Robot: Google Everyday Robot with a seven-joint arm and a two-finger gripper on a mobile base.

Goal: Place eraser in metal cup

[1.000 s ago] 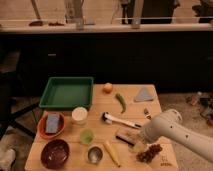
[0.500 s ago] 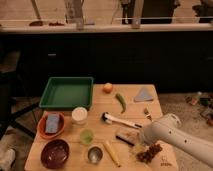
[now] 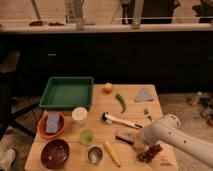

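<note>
Toward the front right of the table [image 3: 97,102], the gripper [image 3: 140,141] is at the eraser [image 3: 125,135]; whether it is clenched or released I cannot tell. A shallow hold could drop the block short of the small metal cup [image 3: 95,155], or tip it. A yellow item [image 3: 111,151] lies between them, with the brush [image 3: 120,120] and pale green cup [image 3: 87,136] near enough to knock.

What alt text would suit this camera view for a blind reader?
A white robot arm reaches from the lower right, its gripper at the eraser on a cluttered wooden table. The metal cup stands apart from it, near the front edge.
</note>
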